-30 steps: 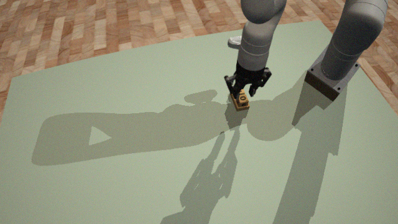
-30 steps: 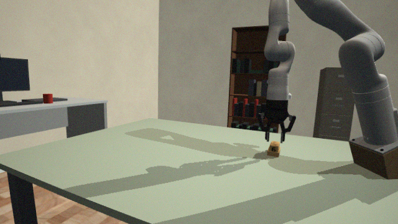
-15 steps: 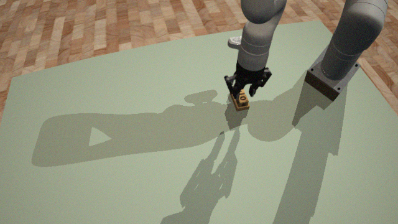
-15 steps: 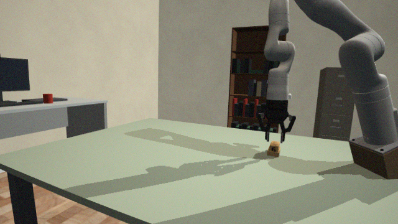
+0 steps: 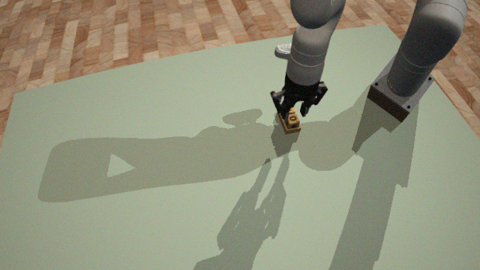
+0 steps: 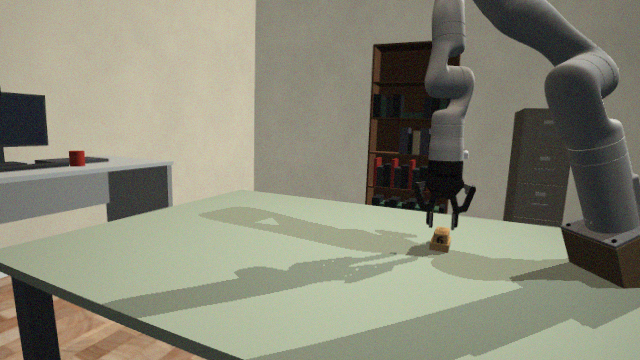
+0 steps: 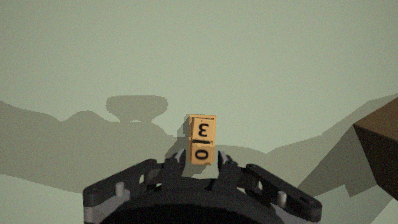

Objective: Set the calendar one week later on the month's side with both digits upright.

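The calendar [image 5: 289,121] — a small wooden tray [image 5: 290,130] carrying two tan cubes in a row — sits flat on the pale green table [image 5: 150,112], directly beneath my gripper [image 5: 293,110]. In the wrist view the two cubes stack along the line of sight: the nearer cube [image 7: 201,153] shows a dark 0 on its top face, the farther cube [image 7: 202,128] a 3 lying on its side; a thin dark seam separates them. From the exterior view the calendar [image 6: 440,239] presents one end face with a dark digit that I read as a 6 or 9, too small to settle. I cannot make out the side bearing the month's name in any view.

The gripper [image 6: 442,223] hangs just above the calendar, fingers pointing straight down and standing about half apart, with nothing between them. In the wrist view the fingertips flank the nearer cube on either side, though the exterior view shows clear air between fingertips and cube tops.

Behind the gripper and to one side stands the arm's base block [image 5: 398,98], well apart from the calendar. Beyond the table, across the room — a bookshelf [image 6: 400,125], a filing cabinet [image 6: 537,165], and a desk [image 6: 85,175] with a red cup [image 6: 76,158].
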`<state>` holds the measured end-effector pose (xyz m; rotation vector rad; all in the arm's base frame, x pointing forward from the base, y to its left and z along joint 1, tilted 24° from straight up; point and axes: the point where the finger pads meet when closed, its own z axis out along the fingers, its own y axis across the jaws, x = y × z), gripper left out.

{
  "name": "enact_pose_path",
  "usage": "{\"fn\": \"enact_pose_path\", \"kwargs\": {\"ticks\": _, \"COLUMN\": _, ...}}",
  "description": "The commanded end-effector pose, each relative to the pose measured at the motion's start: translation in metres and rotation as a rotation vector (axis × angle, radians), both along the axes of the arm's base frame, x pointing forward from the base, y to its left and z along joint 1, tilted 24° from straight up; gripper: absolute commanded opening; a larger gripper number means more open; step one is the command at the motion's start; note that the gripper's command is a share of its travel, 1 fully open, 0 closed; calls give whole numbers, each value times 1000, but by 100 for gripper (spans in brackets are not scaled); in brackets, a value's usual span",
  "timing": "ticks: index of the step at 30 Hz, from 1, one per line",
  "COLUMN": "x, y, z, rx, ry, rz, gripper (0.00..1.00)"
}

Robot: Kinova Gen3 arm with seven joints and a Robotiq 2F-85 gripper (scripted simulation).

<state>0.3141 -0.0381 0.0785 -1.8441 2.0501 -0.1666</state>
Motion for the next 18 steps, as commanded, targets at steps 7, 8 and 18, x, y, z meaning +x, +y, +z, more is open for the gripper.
{"fn": "enact_pose_path", "kwargs": {"ticks": 7, "x": -1, "y": 1, "z": -1, "rx": 3, "ry": 4, "rz": -11, "gripper": 46}}
{"fn": "enact_pose_path", "kwargs": {"ticks": 8, "x": -1, "y": 1, "z": -1, "rx": 3, "ry": 4, "rz": -11, "gripper": 46}}
{"fn": "enact_pose_path", "kwargs": {"ticks": 18, "x": 1, "y": 2, "z": -7, "rx": 1, "ry": 4, "rz": -12, "gripper": 46}}
